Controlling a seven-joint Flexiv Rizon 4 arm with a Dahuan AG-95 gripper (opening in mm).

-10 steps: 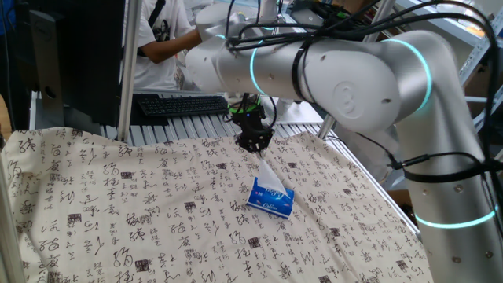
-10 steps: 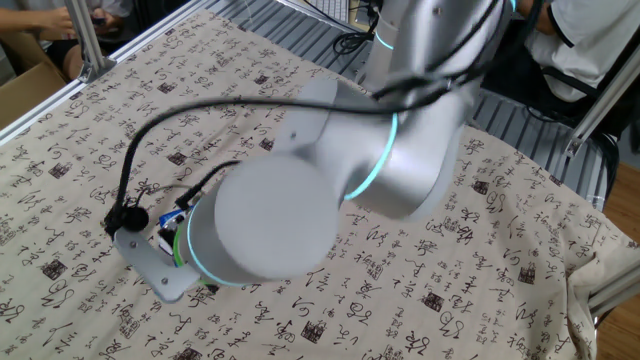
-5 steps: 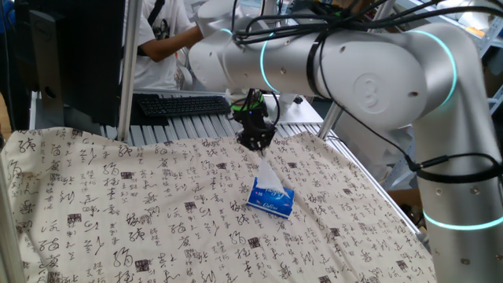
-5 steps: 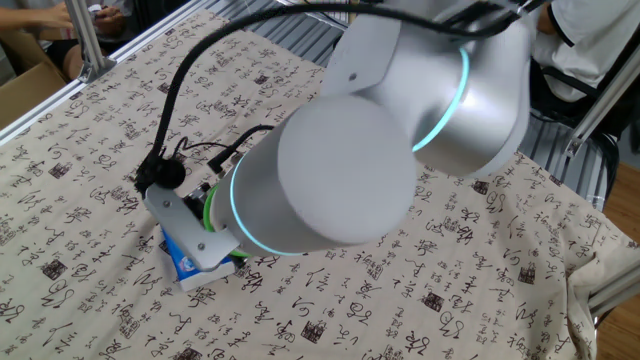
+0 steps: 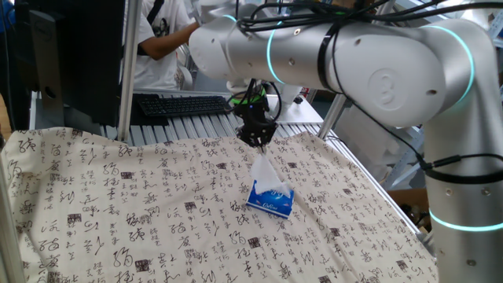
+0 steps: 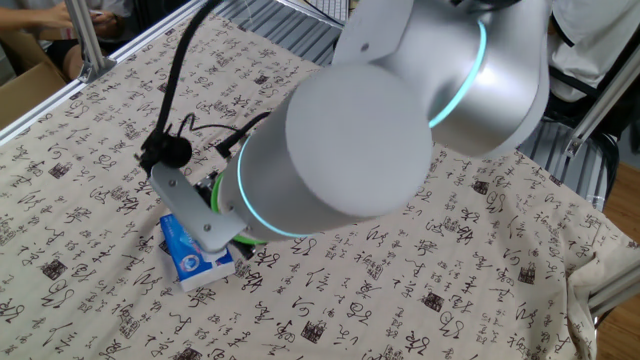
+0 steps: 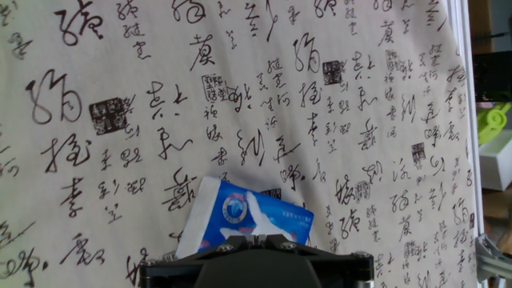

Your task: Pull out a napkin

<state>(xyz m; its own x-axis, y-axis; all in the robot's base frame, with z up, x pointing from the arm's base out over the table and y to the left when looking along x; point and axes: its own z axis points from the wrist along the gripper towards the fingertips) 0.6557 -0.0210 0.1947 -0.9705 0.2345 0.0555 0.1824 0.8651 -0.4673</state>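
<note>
The blue-and-white tissue pack point(image 5: 270, 200) lies on the printed cloth; it also shows in the other fixed view point(image 6: 194, 253) and the hand view point(image 7: 250, 218). A white napkin point(image 5: 263, 171) stretches up from the pack's top to my gripper point(image 5: 257, 144), which is shut on the napkin's upper end a short way above the pack. In the hand view the napkin point(image 7: 254, 222) runs from the pack into the closed jaws of the gripper point(image 7: 257, 238). In the other fixed view the arm hides most of the napkin.
A cloth with black calligraphy point(image 5: 118, 220) covers the table. A keyboard point(image 5: 181, 104) and a person point(image 5: 161, 39) are behind the far edge. A metal post point(image 5: 126, 71) stands at the back left. The cloth's edge and a green-white object point(image 7: 494, 144) show at right in the hand view.
My gripper has risen a little above the pack, drawing the napkin out longer. The arm's upper links have shifted upward and to the right.
</note>
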